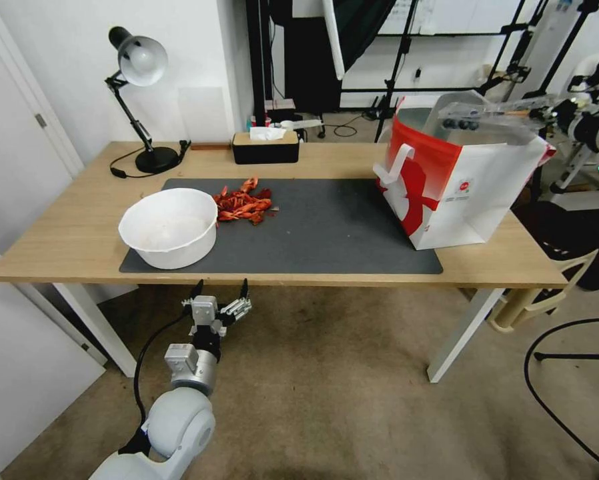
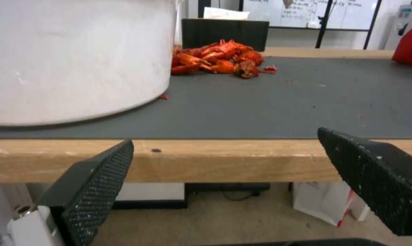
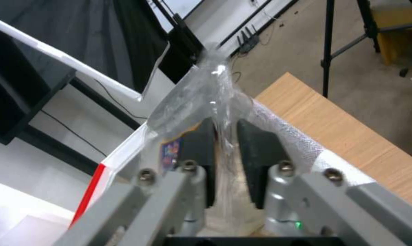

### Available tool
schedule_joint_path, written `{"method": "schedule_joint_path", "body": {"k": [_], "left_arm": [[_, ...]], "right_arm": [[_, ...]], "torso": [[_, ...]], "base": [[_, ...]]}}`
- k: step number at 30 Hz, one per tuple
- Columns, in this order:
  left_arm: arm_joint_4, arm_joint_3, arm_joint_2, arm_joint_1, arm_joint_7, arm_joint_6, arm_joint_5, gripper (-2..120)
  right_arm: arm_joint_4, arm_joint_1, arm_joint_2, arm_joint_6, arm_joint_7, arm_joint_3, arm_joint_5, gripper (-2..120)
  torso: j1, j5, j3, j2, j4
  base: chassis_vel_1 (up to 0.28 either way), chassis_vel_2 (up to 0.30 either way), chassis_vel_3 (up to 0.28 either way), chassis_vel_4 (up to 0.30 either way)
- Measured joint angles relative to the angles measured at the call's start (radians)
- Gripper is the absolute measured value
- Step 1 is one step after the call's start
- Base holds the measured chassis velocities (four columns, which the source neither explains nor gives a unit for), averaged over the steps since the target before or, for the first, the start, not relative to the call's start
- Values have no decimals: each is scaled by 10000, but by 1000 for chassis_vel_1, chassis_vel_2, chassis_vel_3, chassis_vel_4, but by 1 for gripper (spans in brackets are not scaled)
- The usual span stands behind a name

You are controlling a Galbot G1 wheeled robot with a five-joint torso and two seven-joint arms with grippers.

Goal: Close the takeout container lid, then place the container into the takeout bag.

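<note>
The takeout container, clear plastic with dark blueberries inside, hangs level just above the open top of the takeout bag at the table's right end. My right gripper is shut on its right-hand edge. In the right wrist view the black pads pinch the thin clear rim of the container above the bag's white and red rim. I cannot tell the lid apart from the berry half. My left gripper hangs open and empty just short of the table's front edge, in front of the bowl.
A white bowl and a heap of red crayfish shells lie on the dark mat. A black tissue box and desk lamp stand at the back. Tripods and cables crowd the right.
</note>
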Motion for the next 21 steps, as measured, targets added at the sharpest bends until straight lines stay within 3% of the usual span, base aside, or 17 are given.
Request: {"method": "schedule_joint_path", "body": {"k": [12, 14, 15, 21], "left_arm": [[-37, -38, 18, 14, 15, 7, -25, 100], [-37, -43, 16, 13, 16, 7, -25, 100], [-38, -66, 13, 14, 25, 6, -26, 100], [-63, -120, 16, 10, 133, -11, -67, 100]], "right_arm": [[330, 18, 90, 80, -183, -340, -62, 64], [385, -26, 99, 114, -276, -348, -75, 65], [561, -161, 109, 212, -509, -355, -116, 73], [1578, -860, 84, 651, -1193, -454, -687, 92]], "torso": [[0, 0, 0, 0, -1], [1, 0, 0, 0, -1], [0, 1, 0, 0, -1], [0, 0, 0, 0, -2]], "base": [[0, 0, 0, 0], [0, 0, 0, 0], [0, 0, 0, 0], [0, 0, 0, 0]]}}
